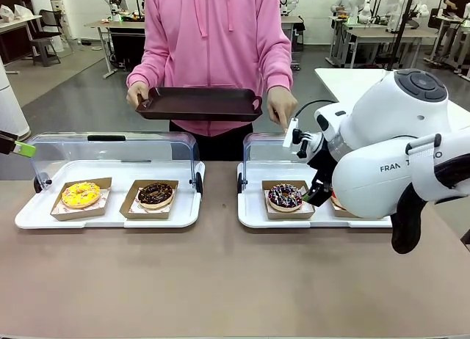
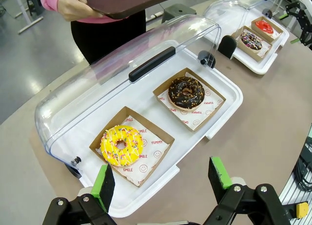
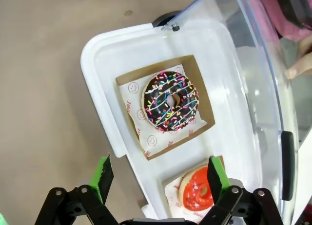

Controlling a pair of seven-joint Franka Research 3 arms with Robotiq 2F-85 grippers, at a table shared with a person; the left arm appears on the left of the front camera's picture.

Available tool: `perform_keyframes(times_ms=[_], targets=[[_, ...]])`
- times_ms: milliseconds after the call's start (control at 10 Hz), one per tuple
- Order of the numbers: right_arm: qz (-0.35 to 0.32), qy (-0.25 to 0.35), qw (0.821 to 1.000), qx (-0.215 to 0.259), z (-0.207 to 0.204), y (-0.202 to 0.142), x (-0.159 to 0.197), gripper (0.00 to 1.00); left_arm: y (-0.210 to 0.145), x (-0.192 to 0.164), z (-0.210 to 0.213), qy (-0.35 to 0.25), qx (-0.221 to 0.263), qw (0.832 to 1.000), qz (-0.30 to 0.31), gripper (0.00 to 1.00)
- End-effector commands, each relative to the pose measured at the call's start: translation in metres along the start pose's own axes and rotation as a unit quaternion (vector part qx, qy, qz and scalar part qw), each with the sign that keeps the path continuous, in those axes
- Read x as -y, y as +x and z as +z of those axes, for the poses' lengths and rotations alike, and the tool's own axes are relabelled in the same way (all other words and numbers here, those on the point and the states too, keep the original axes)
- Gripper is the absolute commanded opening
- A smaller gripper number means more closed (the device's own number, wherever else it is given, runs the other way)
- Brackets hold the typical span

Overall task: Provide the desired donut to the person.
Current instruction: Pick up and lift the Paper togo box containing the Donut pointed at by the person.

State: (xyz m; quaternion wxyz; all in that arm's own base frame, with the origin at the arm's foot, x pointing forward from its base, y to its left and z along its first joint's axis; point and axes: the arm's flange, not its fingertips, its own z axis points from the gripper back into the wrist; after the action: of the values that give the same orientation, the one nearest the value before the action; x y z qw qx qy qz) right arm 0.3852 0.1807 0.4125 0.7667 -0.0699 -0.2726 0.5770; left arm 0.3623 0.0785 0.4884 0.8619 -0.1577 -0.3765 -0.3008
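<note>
The person [image 1: 213, 38] in a pink hoodie holds a dark tray [image 1: 198, 103] and points one finger [image 1: 283, 122] down at the right-hand case. That case holds a sprinkled chocolate donut [image 3: 170, 101] and a red-glazed donut [image 3: 197, 190], each in a brown paper tray. My right gripper [image 3: 160, 174] hovers open above the near edge of this case, the red donut beside its right finger [image 3: 216, 172]. My left gripper [image 2: 162, 178] stands open beyond the left end of the left case, which holds a yellow donut [image 2: 122, 145] and a chocolate donut [image 2: 186, 92].
Both white cases [image 1: 110, 214] have clear lids [image 1: 110, 152] swung up towards the person, with black handles [image 2: 152, 64]. My right arm [image 1: 389, 155] covers the right end of its case [image 1: 253, 210]. Bare brown tabletop [image 1: 220, 280] lies in front.
</note>
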Motion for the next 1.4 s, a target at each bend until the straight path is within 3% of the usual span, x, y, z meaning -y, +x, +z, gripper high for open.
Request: perform_keyframes(times_ms=[0, 700, 1300], targets=[[-0.001, -0.003, 1.000, -0.004, -0.001, -0.002, 0.002, 1.00, 0.000, -0.001, -0.001, -0.005, 0.005, 1.000, 0.002, 1.00], [0.103, 0.050, 0.991, -0.075, -0.069, -0.007, 0.037, 1.00, 0.000, -0.001, -0.001, -0.005, 0.005, 1.000, 0.002, 1.00], [0.123, 0.047, 0.988, -0.083, -0.092, -0.012, 0.037, 1.00, 0.000, -0.001, -0.001, -0.005, 0.005, 1.000, 0.002, 1.00]])
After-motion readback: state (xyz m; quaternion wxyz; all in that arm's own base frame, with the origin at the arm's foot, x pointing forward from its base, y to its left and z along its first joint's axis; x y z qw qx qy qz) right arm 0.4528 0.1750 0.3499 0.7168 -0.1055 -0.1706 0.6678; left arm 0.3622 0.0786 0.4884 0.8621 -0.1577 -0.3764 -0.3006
